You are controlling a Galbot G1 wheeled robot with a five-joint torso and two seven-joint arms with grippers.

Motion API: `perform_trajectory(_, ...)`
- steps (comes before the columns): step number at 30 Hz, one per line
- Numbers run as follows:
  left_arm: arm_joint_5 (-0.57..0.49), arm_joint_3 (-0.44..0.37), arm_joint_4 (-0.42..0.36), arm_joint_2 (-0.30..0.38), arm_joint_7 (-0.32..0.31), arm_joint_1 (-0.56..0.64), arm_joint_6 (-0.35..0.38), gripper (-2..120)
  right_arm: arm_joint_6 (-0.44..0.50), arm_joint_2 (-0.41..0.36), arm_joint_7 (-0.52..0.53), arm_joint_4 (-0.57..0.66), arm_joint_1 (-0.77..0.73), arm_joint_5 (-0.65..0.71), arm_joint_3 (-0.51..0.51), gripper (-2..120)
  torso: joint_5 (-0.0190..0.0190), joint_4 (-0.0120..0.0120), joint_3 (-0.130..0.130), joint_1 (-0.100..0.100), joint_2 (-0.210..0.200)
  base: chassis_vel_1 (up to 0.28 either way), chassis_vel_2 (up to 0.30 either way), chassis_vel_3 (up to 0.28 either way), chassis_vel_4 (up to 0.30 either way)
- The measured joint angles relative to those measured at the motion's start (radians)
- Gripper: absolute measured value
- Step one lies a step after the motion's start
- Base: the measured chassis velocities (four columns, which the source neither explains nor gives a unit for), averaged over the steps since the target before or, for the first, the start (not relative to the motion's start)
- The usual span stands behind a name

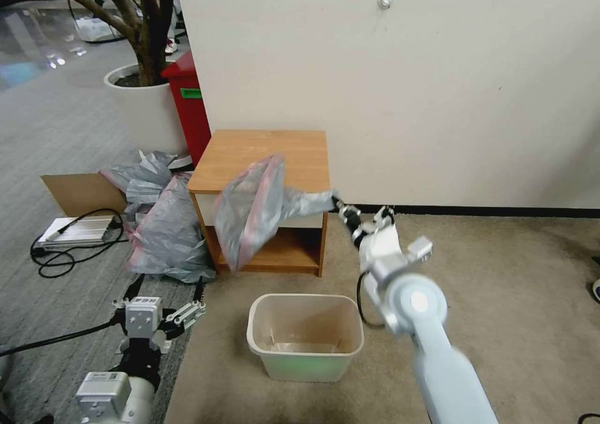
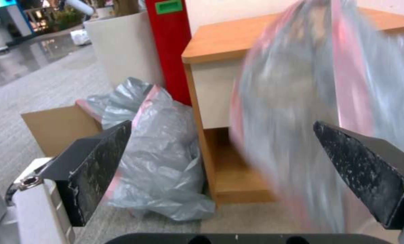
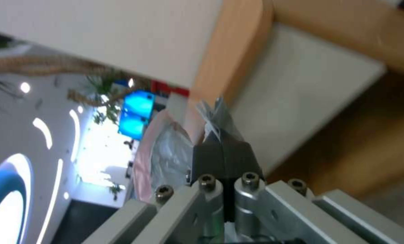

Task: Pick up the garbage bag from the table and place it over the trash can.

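My right gripper (image 1: 338, 201) is shut on a corner of the garbage bag (image 1: 250, 217), a grey translucent bag with a pink rim. The bag hangs in the air in front of the table (image 1: 269, 152), covering its drawer front. The right wrist view shows the black fingers (image 3: 222, 152) pinched together on crumpled plastic of the bag (image 3: 168, 154). The cream trash can (image 1: 306, 364) stands on the floor below and in front of the bag. My left gripper (image 1: 167, 289) waits open, low at the left, with the blurred bag (image 2: 292, 118) beyond its spread fingers (image 2: 98, 159).
A heap of grey-pink bags (image 1: 162, 224) lies on the floor left of the table, with a cardboard sheet (image 1: 78, 192) and a white device with cables (image 1: 75, 231) further left. A red box (image 1: 187, 105) and a white planter (image 1: 140, 108) stand behind. A wall runs behind the table.
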Motion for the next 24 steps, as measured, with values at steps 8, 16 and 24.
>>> perform_trajectory(8,-0.005,0.002,-0.001,0.007,0.000,-0.007,-0.008,100,-0.015,-0.070,0.026,0.090,-0.194,-0.074,-0.042,0,0.0002,0.0000,0.000,0.000,0.000,0.000,0.000,0.000,0.000)
perform_trajectory(16,-0.011,0.003,-0.001,0.010,-0.002,-0.012,-0.013,100,-0.043,-0.149,0.025,0.121,-0.282,-0.147,-0.043,0,0.0002,0.0001,0.000,0.000,0.000,0.000,0.000,0.000,0.000)
perform_trajectory(24,-0.012,0.007,-0.001,0.010,-0.003,-0.013,-0.020,100,-0.033,-0.145,0.027,0.112,-0.358,-0.232,-0.018,0,0.0002,0.0000,0.000,0.000,0.000,0.000,0.000,0.000,0.000)
